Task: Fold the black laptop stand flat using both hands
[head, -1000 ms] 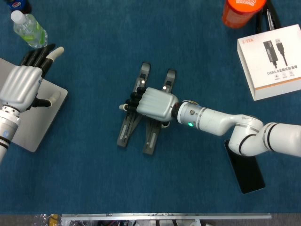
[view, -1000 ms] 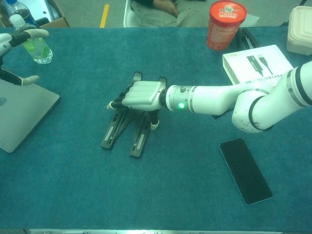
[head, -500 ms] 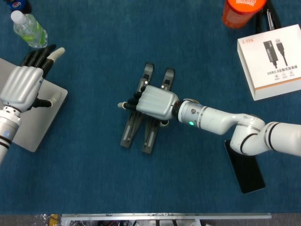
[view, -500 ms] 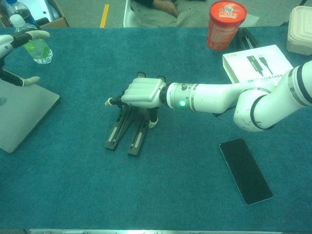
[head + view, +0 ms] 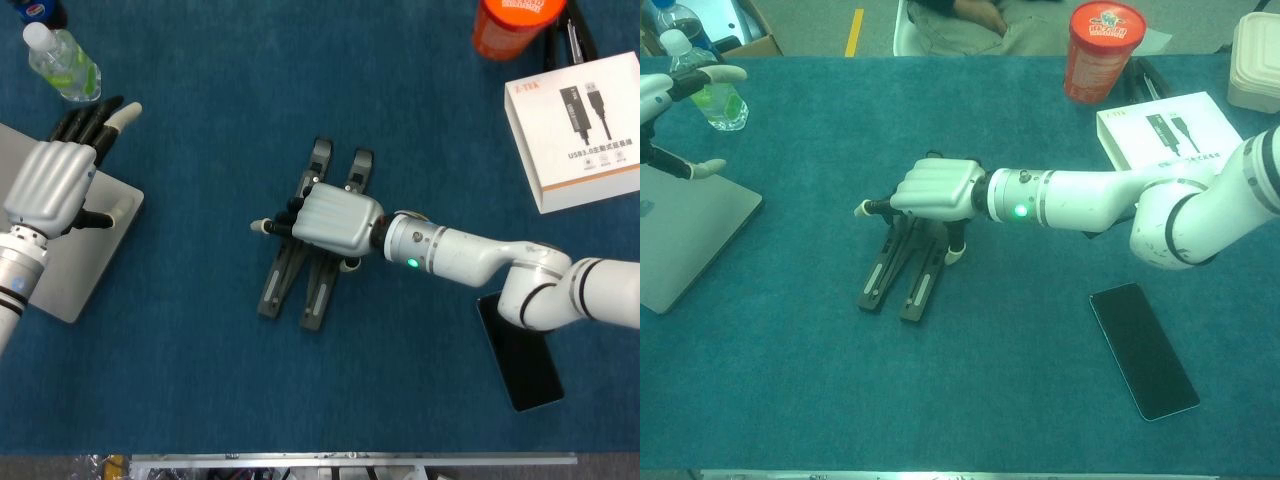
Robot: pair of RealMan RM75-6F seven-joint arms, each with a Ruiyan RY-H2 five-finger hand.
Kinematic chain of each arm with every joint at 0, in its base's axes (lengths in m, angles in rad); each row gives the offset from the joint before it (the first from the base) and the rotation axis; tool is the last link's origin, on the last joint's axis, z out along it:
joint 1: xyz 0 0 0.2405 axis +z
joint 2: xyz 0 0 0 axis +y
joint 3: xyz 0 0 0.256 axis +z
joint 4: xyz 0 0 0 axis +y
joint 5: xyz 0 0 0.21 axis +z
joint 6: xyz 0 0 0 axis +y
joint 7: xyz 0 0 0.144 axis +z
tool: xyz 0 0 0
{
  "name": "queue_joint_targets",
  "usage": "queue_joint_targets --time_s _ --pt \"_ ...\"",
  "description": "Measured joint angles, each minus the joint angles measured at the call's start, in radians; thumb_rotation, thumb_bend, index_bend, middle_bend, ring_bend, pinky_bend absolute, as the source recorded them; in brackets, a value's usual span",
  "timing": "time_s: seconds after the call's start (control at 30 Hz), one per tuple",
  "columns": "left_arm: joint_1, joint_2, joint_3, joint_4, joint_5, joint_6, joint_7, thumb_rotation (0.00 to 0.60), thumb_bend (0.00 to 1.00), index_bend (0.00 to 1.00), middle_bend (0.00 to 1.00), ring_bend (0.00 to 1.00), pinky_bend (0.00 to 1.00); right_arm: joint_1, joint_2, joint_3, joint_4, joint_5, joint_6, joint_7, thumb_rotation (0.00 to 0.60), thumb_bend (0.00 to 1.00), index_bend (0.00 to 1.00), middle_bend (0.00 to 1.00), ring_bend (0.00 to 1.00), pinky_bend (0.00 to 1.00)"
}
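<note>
The black laptop stand [image 5: 279, 283] lies mid-table, its two rails nearly parallel and close together, running from upper right to lower left; the chest view shows the stand [image 5: 881, 279] too. My right hand [image 5: 335, 220] lies over its upper half, palm down, and grips it with fingers curled around the rails; the part beneath is hidden. In the chest view this right hand [image 5: 935, 189] arches over the stand's far end. My left hand [image 5: 50, 180] hovers far to the left above a silver laptop [image 5: 75, 270], fingers spread, holding nothing.
A plastic water bottle [image 5: 62, 62] stands at the back left. An orange cup [image 5: 1102, 38] and a white cable box [image 5: 580, 130] are at the back right. A black phone [image 5: 1143, 348] lies flat at the front right, under my right forearm in the head view.
The stand's two rails have drawn closer together and turned more parallel under my right hand, which rose slightly. My left hand has barely moved.
</note>
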Motion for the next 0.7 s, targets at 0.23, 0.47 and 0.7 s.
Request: queue_joint_targets --time_s 0.23,0.47,0.7 --pt "0.001 0.001 0.0 -0.007 -0.003 -0.002 0.008 0.6 0.29 0.0 0.0 0.0 0.04 0.02 0.037 -0.007 -0.032 -0.013 -0.01 0.036 0.6 0.0 0.0 0.05 0.03 0.17" --pt "0.004 0.008 -0.001 -0.017 -0.008 0.0 0.012 0.6 0.3 0.0 0.0 0.0 0.04 0.034 0.021 -0.015 -0.009 -0.008 -0.041 0.062 0.6 0.0 0.0 0.05 0.03 0.17" --pt "0.009 0.014 -0.001 -0.019 -0.014 -0.001 0.01 0.6 0.29 0.0 0.0 0.0 0.04 0.043 0.006 -0.022 0.017 -0.004 -0.062 0.082 0.6 0.0 0.0 0.05 0.03 0.17"
